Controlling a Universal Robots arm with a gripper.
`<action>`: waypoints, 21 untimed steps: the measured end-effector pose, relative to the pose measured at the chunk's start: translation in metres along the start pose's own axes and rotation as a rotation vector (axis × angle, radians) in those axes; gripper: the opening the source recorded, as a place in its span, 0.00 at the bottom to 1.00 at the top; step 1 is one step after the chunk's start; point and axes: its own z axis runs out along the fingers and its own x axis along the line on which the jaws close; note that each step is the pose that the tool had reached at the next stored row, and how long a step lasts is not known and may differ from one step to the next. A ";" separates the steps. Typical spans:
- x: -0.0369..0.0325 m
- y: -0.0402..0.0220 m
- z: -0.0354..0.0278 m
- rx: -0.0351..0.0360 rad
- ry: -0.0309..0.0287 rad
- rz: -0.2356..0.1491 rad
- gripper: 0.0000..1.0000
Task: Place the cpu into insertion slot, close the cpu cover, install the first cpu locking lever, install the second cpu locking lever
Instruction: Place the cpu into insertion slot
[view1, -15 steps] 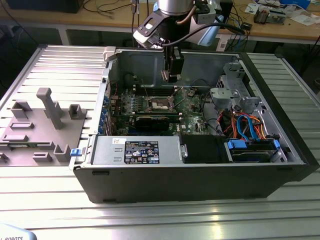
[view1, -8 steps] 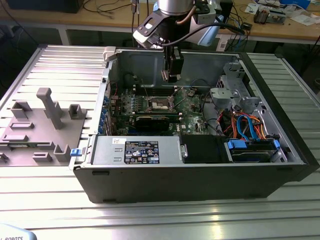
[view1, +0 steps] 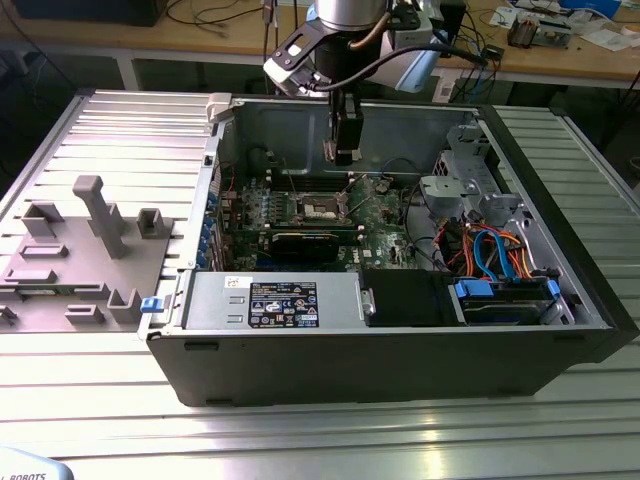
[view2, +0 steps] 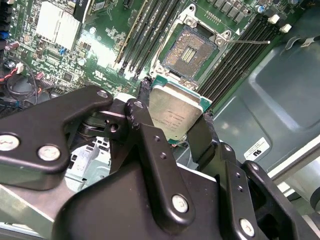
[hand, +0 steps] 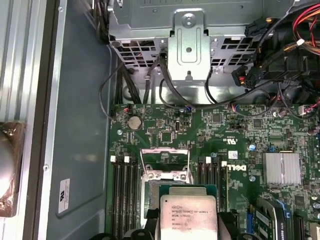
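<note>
The cpu, cut by the first wrist view's edge, hides much of the insertion slot.

The cpu has a pale brushed-metal face, matt with a soft sheen, edged in green laminate. The tool is black, smooth and semi-gloss, studded with shiny metal screws. The slot has a dark, finely grained centre inside a bright metal rim. The board is glossy green. The case is dull grey sheet metal, and the bench is ribbed, lightly reflective metal.
</note>
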 end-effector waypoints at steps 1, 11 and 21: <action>0.0000 0.0000 0.0000 0.0001 0.0001 0.000 0.54; -0.0018 -0.0002 0.0011 0.0001 -0.0002 0.000 0.54; -0.0021 -0.0003 0.0035 0.0000 0.0000 0.000 0.54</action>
